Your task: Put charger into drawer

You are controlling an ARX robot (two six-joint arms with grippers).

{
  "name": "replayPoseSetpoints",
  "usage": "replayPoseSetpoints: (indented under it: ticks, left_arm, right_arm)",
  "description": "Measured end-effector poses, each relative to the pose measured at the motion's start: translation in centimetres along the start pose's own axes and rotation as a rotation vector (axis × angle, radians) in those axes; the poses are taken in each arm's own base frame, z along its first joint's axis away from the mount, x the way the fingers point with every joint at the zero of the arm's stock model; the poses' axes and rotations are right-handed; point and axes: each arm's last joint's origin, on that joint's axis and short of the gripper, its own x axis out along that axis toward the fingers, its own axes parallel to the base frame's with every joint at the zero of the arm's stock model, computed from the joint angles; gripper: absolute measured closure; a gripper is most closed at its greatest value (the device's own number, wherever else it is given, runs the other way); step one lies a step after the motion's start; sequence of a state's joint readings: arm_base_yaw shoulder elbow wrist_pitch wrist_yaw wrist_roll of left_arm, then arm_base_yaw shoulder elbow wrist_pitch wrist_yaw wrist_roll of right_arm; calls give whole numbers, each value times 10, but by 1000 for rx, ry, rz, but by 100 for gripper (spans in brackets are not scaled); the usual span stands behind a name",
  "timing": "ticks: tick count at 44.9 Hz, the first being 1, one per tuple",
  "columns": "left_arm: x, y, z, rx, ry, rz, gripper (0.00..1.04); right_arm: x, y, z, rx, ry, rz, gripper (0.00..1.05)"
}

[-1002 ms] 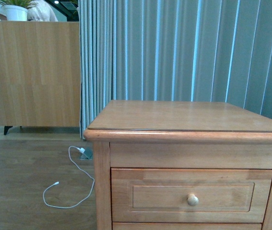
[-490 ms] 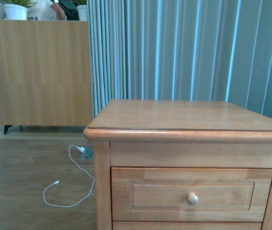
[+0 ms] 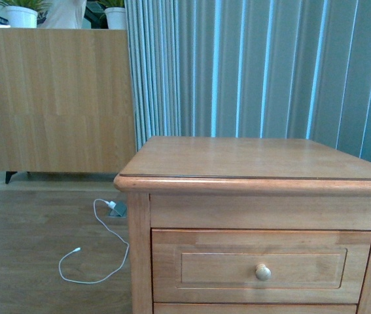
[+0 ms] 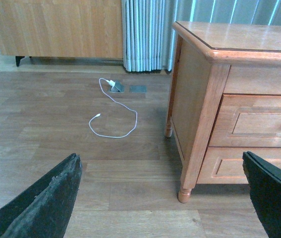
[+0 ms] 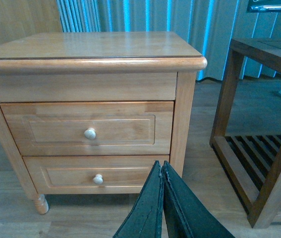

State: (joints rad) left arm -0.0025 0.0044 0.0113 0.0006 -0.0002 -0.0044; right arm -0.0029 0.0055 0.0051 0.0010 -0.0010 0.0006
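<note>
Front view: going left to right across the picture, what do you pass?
Wood-panelled cabinet → white cable on the floor → nightstand, with the drawer knob in the middle of the drawer front. No hand shows in this view.

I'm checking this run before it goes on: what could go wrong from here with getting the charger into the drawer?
The drawer is fully shut, so it must be pulled by its small round knob, which could slip. A similar lower drawer sits just beneath and could be opened by mistake. The charger is the white cable with its plug on the floor. The left end effector is open, the right end effector shut.
</note>
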Motion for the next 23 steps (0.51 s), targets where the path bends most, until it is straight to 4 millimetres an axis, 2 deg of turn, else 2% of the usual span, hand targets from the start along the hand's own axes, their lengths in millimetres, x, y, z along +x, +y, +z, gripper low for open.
replayPoseSetpoints:
  ticks: [8, 21, 23]
  left_arm:
    - [0, 0, 0, 0, 0, 0, 6]
    - [0, 0, 0, 0, 0, 0, 6]
    - [0, 0, 0, 0, 0, 0, 6]
  right_arm:
    - [0, 0, 0, -1, -1, 0, 102]
    - [0, 0, 0, 0, -1, 0, 57]
    - [0, 0, 0, 0, -1, 0, 46]
